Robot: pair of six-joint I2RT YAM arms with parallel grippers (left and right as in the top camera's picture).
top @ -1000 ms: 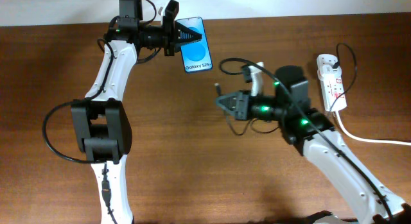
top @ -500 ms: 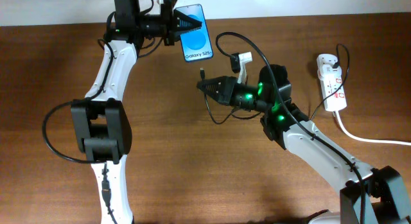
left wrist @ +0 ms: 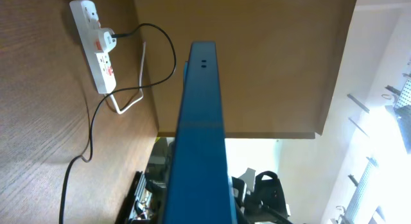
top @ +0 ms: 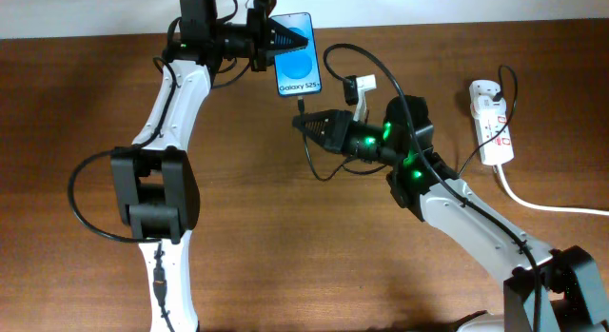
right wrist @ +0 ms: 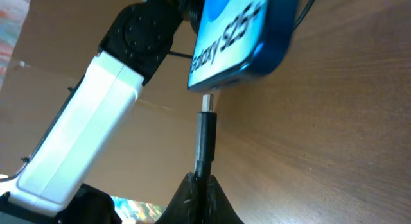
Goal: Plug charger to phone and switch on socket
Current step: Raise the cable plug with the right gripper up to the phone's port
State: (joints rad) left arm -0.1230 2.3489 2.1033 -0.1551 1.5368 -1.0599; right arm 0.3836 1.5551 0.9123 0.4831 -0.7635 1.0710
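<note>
The phone (top: 297, 65), blue screen reading "Galaxy S25+", is held off the table at the back by my left gripper (top: 271, 39), which is shut on its top end. It stands edge-on up the middle of the left wrist view (left wrist: 199, 140). My right gripper (top: 303, 122) is shut on the charger plug (right wrist: 205, 144), a black cable tip with a silver end. In the right wrist view the silver tip sits just below the phone's bottom edge (right wrist: 237, 41), almost touching. The white socket (top: 493, 121) lies at the far right, with the charger's black cable running to it.
A thick white cord (top: 538, 201) runs from the socket off the right edge. The black cable (top: 357, 61) loops over the right arm. The socket also shows in the left wrist view (left wrist: 96, 47). The table's far edge lies just behind the phone.
The left gripper has shifted the phone a little to the right and toward the table's far edge. The right gripper first advanced left with the plug, then held nearly still below the phone.
</note>
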